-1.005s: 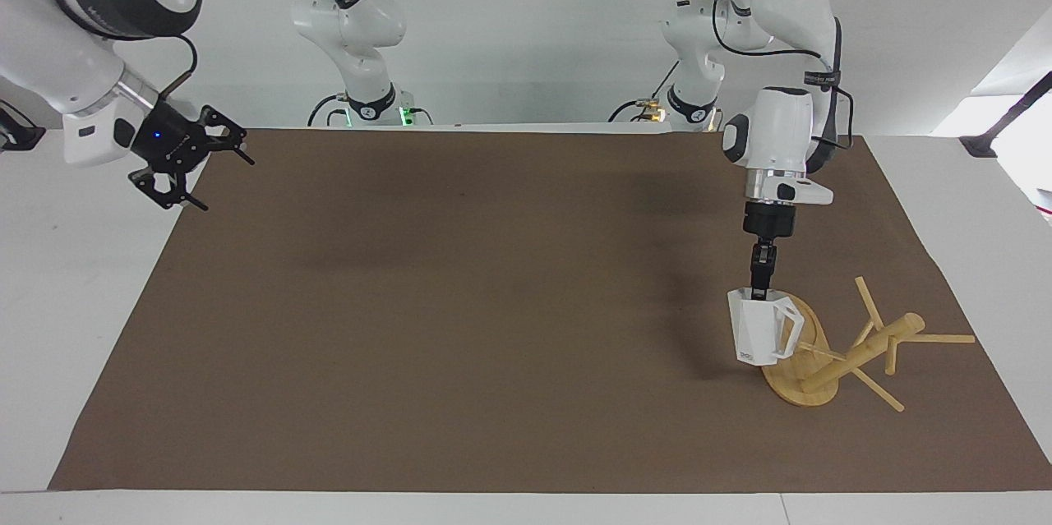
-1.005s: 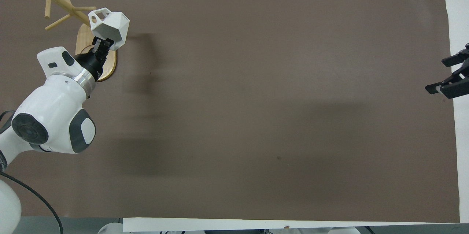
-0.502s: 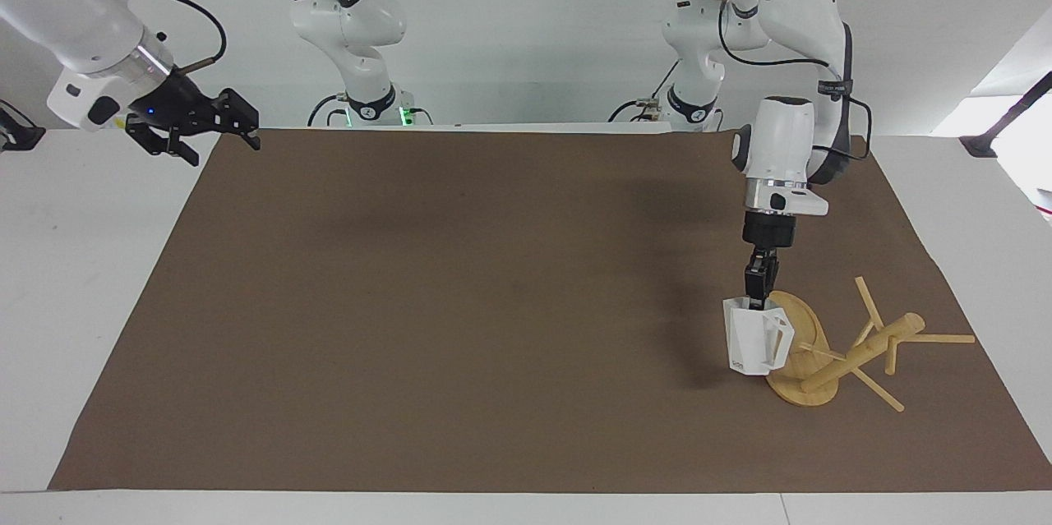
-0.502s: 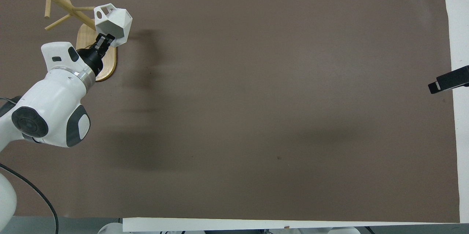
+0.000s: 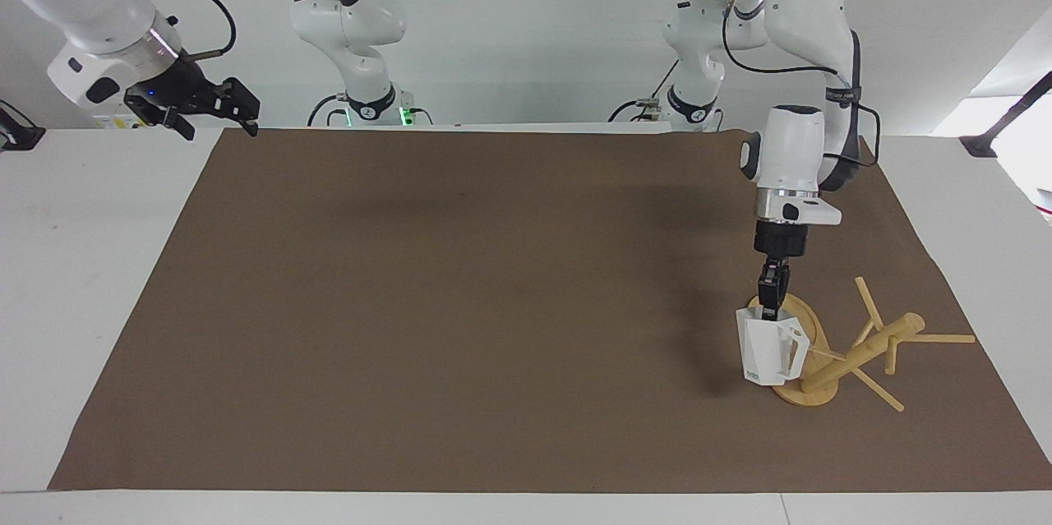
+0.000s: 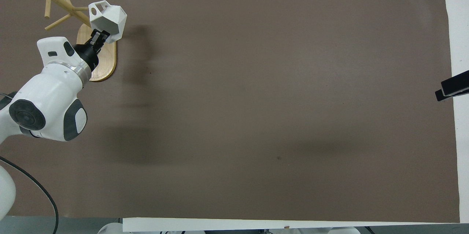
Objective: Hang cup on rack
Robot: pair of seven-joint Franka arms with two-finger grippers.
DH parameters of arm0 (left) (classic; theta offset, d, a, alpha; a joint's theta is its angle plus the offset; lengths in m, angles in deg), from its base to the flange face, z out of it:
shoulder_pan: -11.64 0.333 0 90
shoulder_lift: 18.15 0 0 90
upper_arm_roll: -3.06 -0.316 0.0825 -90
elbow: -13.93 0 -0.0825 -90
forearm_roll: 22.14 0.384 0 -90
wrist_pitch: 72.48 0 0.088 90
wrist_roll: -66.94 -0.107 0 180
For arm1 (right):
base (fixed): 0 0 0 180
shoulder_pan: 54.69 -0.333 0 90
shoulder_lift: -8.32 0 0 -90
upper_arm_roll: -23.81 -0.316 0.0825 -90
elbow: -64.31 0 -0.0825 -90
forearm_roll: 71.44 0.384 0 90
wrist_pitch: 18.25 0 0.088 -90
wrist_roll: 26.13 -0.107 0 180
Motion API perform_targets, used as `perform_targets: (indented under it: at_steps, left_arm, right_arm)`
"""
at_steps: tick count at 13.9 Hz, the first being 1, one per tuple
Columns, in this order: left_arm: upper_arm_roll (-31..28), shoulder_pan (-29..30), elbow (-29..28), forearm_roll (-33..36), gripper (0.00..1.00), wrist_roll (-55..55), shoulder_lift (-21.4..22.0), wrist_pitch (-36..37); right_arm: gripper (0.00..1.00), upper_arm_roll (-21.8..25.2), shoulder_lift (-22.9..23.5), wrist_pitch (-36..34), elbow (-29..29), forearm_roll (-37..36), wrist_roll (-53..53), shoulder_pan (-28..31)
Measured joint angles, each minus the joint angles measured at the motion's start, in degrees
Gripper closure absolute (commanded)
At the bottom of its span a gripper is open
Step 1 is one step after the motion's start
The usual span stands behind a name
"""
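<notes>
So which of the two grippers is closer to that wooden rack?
The left. The left gripper is right over the rack, pinching the cup beside its post. The right gripper waits open over the middle of the table's right edge at the right arm's end.

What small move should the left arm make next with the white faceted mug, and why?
Probably ease the white faceted plastic cup, held at its rim by the left gripper, toward the bamboo rack: its squarish handle sits at a peg's tip. The right gripper waits.

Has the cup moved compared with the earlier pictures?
Yes. The cup, held by the left hand, shifted toward the rack's post and slightly lower.
</notes>
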Motion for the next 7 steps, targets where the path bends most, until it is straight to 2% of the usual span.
perform_targets:
  at_steps: [7]
  left_arm:
    - [0.0,2.3,0.2,0.0,1.0,0.0,-0.1,0.0]
  right_arm:
    - [0.0,0.5,0.3,-0.2,0.2,0.0,-3.3,0.1]
